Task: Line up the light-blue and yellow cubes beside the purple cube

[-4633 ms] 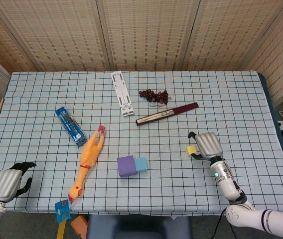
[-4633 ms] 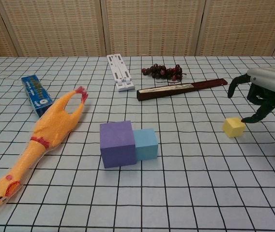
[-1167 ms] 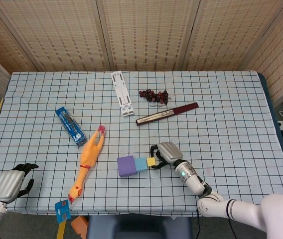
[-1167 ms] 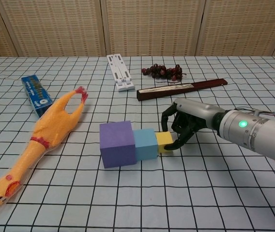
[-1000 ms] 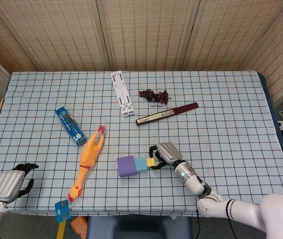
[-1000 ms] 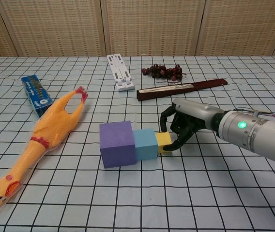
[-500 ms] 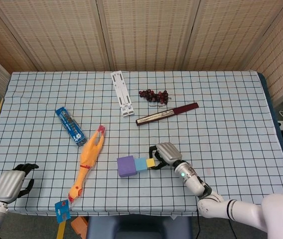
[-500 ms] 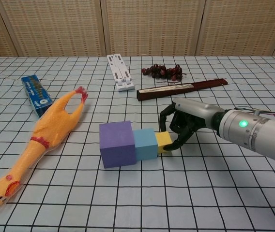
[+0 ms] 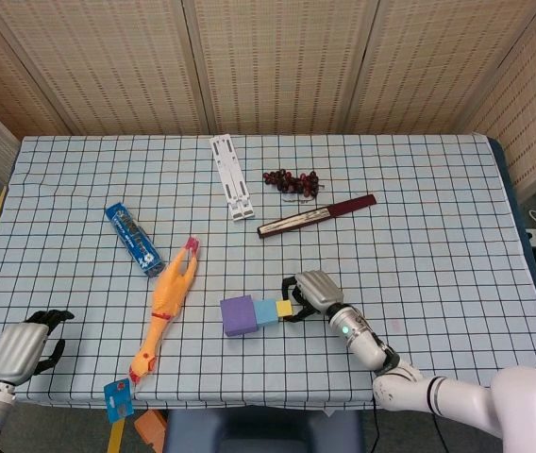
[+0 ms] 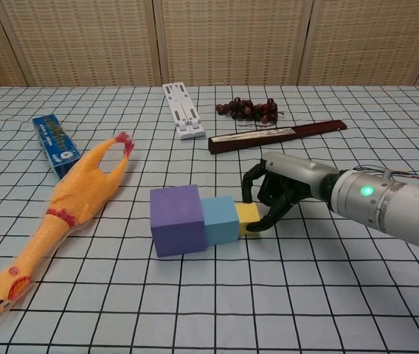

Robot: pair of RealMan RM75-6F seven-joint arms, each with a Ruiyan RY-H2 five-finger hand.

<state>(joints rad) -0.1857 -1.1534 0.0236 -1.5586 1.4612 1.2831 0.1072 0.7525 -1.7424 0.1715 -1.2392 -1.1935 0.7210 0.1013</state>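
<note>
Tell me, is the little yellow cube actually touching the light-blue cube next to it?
Touching. In the chest view the yellow cube sits flush against the light-blue cube with no tablecloth showing between them. The right robot hand holds the yellow cube.

Your robot is wearing silver and black.
Right hand [image 10: 279, 193]: silver back, black fingers, green light glowing on the grey forearm; left hand [image 9: 25, 347] is matching.

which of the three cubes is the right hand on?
The yellow cube, smallest, at the row's right end; the right hand grips it. The light-blue cube and purple cube sit beyond.
</note>
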